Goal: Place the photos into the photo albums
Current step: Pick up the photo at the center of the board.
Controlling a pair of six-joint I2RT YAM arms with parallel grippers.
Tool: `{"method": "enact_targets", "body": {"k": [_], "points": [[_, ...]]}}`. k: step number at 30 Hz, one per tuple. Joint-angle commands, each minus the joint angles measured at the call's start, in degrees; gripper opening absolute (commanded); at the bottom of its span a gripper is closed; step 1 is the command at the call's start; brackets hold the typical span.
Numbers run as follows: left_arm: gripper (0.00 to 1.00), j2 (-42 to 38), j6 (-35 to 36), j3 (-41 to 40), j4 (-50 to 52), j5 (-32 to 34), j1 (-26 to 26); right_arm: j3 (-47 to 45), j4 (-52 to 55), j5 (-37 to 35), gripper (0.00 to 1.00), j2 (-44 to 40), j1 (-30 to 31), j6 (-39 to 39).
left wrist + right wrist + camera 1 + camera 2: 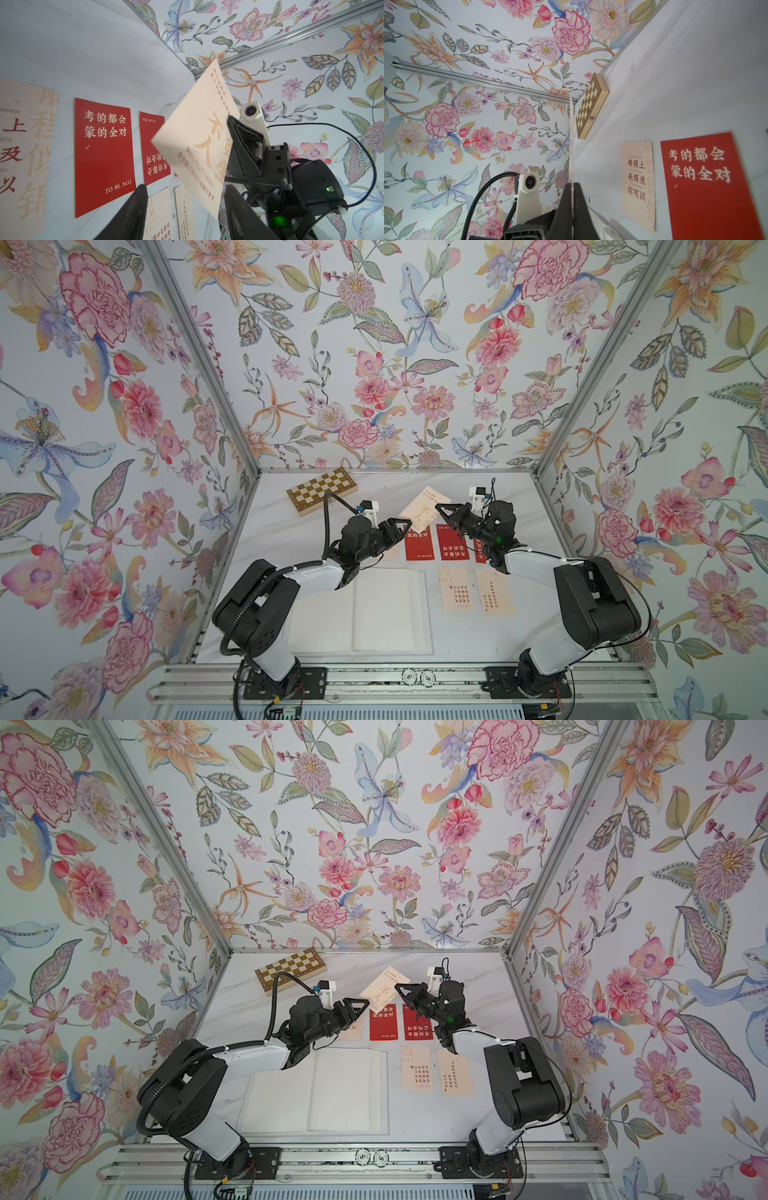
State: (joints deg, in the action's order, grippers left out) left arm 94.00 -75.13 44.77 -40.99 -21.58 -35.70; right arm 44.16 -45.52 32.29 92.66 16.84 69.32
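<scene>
Since the cream card (420,506) is thin, light and bendy, an edge pinch is the way to go, and that's how the right gripper (440,510) has it clamped, up in the air over the far middle of the table. Meanwhile the left gripper (405,526) has its jaws apart around the card's near corner, not touching as far as I can tell. On the near left the album (386,614) lies open, its visible sleeves look empty, and the other photos (419,545) lie flat beside it.
</scene>
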Motion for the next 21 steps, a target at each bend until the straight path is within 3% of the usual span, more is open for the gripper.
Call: {"method": "enact_targets", "body": {"k": [1, 6, 13, 21], "points": [[0.58, 2.14, -2.23, 1.73, -4.39, 1.15, -0.77, -0.58, -1.41, 0.05, 0.00, -1.24, 0.62, -0.28], [0.55, 5.44, -3.42, 4.41, -7.18, 0.94, -1.52, -1.16, -2.40, 0.75, 0.00, -0.92, 1.32, 0.67], [0.36, 9.09, -6.78, 5.97, -12.24, 1.17, -1.94, -3.15, -5.13, 0.72, 0.00, -0.85, 2.05, 1.78], [0.16, 8.40, -6.34, 6.25, -11.48, 2.03, -2.44, -4.70, -7.35, 0.93, 0.00, 0.21, 1.52, 2.48]]}}
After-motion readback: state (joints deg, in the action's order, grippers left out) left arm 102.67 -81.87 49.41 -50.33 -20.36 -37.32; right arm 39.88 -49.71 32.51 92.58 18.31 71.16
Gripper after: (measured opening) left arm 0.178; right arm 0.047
